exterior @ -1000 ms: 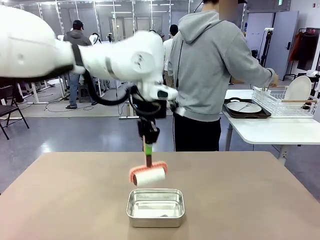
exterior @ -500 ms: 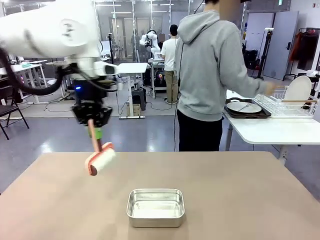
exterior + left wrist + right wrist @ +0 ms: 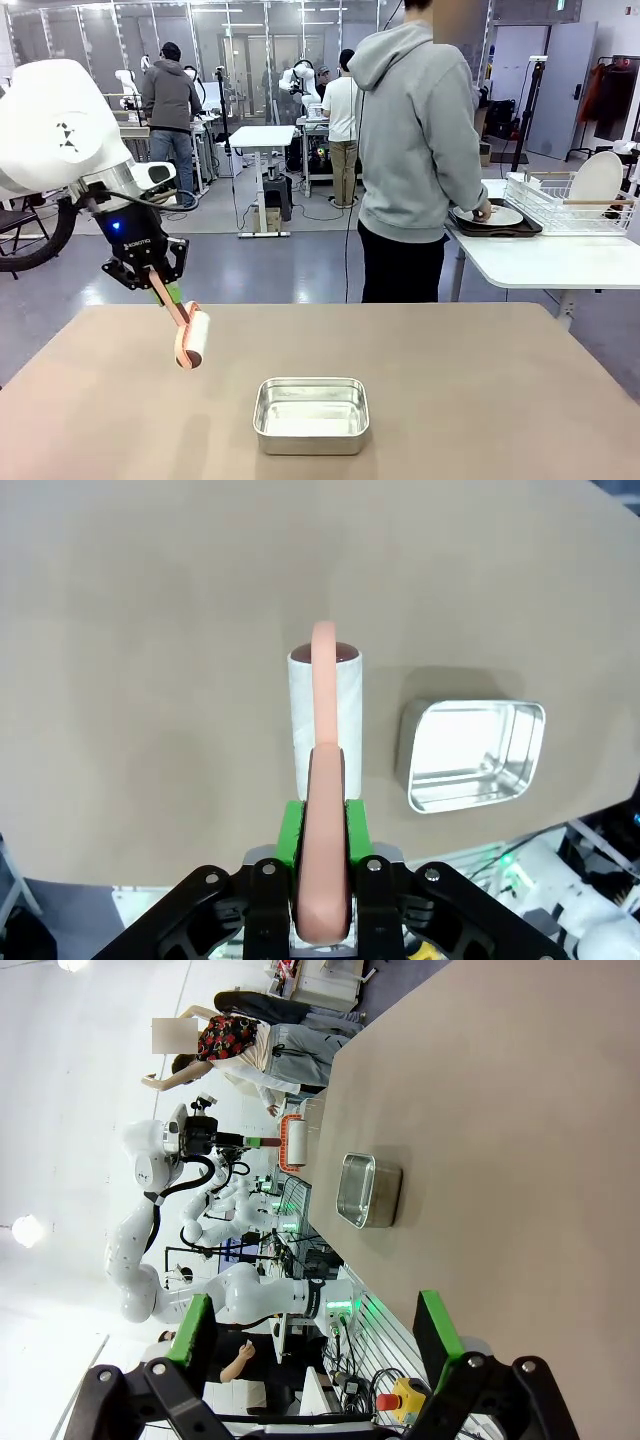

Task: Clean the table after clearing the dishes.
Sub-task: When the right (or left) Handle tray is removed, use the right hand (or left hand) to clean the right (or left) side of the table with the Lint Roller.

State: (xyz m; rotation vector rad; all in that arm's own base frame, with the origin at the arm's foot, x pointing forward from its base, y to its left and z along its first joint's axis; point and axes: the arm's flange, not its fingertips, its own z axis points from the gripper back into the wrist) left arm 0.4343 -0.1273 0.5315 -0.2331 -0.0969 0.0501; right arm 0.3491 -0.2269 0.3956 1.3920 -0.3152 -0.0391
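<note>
Plainly, the left arm's fingers point(image 3: 163, 287) are pinched on the salmon-pink handle of a lint roller point(image 3: 193, 340). In the left wrist view the green pads point(image 3: 292, 828) press the handle from both sides, and the white roll point(image 3: 325, 715) points away from the camera over the tan bench point(image 3: 480, 380). The roller hangs tilted over the bench's left part, toward the robot's side. It does not touch the top: from the right wrist view it looks lifted off it. A rectangular metal pan point(image 3: 311, 412) sits near the middle of the bench toward the robot's side, well apart from the roller.

The right arm's fingers point(image 3: 315, 1340) stand spread wide with nothing between them, looking along the bench toward the pan point(image 3: 368, 1190) and the other arm.

Beyond the far edge a person in a grey hoodie point(image 3: 415, 150) stands turned to a white side table point(image 3: 540, 262), one hand at a white plate on a dark tray point(image 3: 495, 220). Beside the tray stands a wire rack point(image 3: 545, 205) holding another white plate point(image 3: 597, 180) on edge.
</note>
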